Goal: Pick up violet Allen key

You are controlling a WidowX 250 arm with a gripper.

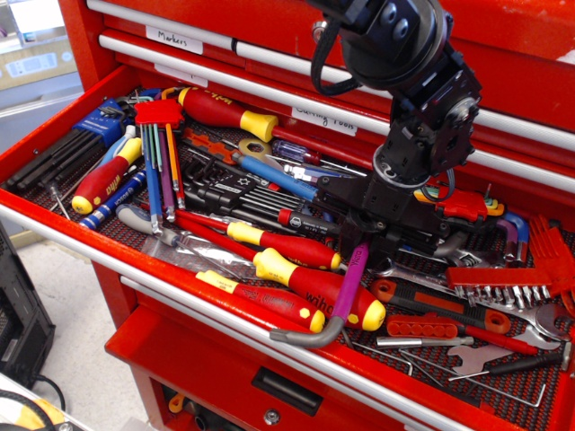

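Firmly, black fingers (364, 235) pinch the smooth, L-shaped violet Allen key (346, 289).

Light: you get bright, even overhead illumination | Glare: soft sheen on red drawer fronts (225, 364) | Shadows: faint | Focus: sharp, slight grain.

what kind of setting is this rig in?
Likely a workshop or lab tool station. The arm works over an open drawer of a red tool chest. The drawer is packed with red-and-yellow screwdrivers and hex key sets. The gripper is down at the violet Allen key.
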